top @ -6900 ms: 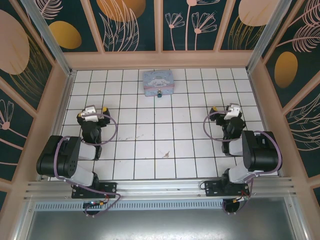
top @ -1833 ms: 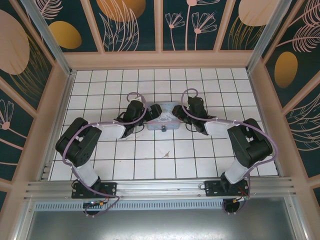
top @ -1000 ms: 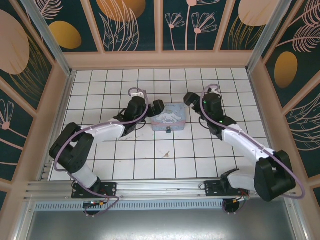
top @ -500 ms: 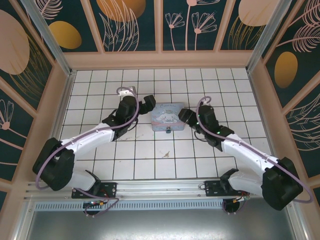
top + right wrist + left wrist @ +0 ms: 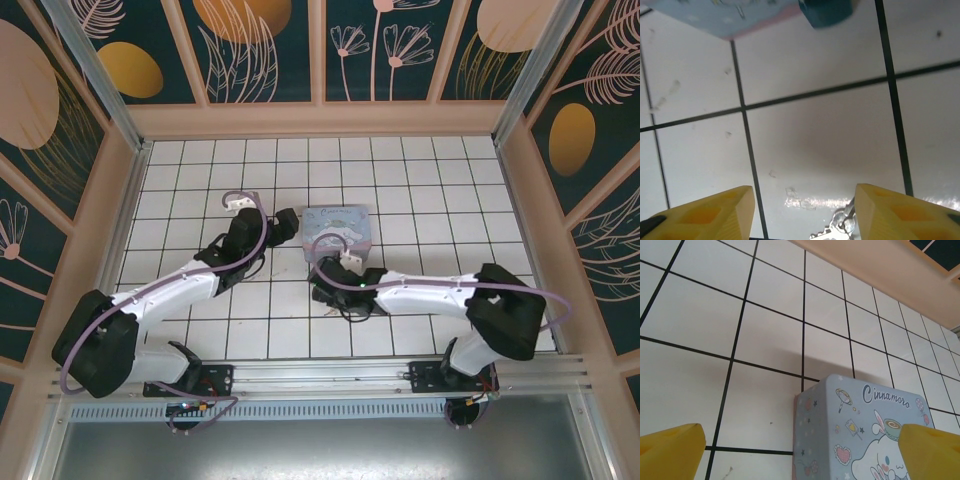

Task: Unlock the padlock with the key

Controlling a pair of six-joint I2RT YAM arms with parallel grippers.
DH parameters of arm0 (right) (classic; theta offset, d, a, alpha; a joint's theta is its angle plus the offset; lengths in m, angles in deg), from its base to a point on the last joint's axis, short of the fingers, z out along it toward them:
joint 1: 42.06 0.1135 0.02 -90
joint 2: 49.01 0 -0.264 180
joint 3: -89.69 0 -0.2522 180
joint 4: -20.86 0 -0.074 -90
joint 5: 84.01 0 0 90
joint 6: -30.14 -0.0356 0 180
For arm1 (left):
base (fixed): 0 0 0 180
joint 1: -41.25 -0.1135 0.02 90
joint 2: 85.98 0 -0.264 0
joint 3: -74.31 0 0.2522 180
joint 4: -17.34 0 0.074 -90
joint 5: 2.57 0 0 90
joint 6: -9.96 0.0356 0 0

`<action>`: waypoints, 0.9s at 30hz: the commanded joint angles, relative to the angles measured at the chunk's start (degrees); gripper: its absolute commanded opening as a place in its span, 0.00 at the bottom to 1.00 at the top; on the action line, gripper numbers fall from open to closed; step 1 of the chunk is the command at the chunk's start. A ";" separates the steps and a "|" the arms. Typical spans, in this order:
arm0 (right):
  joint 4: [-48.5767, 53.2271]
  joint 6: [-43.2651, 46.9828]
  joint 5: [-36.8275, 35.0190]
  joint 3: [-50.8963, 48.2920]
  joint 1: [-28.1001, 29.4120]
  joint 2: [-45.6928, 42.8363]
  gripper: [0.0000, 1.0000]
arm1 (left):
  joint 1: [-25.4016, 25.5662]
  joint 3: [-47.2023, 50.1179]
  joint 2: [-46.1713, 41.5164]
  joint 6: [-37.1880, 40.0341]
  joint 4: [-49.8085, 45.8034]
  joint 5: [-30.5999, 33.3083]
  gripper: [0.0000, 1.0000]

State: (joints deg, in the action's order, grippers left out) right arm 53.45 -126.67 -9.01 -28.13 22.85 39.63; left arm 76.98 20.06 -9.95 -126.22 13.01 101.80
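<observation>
The padlock (image 5: 827,11) is a dark teal block at the front edge of the pastel tin box (image 5: 725,15). It sits at the top of the right wrist view. The key (image 5: 837,226) lies flat on a white tile with its ring. It rests between my right gripper's (image 5: 805,215) yellow fingers, close to the right-hand one, untouched. From above, the right gripper (image 5: 328,298) hangs low over the floor in front of the tin box (image 5: 337,230). My left gripper (image 5: 290,225) stands open just left of the box, its yellow fingertips (image 5: 670,452) spread wide.
The cartoon tin box (image 5: 860,435) sits mid-floor on white tiles with black grout lines. Wooden walls (image 5: 320,118) with patterned panels enclose the floor on three sides. The right arm (image 5: 430,292) stretches low across the front tiles.
The right arm swung from the box's right side down to the tiles in front of it, over the key, and its jaws narrowed. The left arm drew back slightly left.
</observation>
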 commanded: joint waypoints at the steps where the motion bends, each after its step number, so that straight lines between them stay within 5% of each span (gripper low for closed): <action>1: 6.78 -6.95 -3.98 2.90 1.79 1.58 0.53 | -0.68 0.81 0.79 -1.58 -1.37 -1.91 0.99; 27: 3.66 -14.40 -1.54 -0.76 3.38 6.18 0.41 | -2.86 4.01 -0.05 -1.21 1.16 -4.35 0.99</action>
State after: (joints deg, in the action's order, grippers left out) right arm 57.26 -139.81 -10.63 -27.82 25.93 44.73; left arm 74.44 23.18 -9.84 -127.24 12.59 98.11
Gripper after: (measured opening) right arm 0.411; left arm 0.988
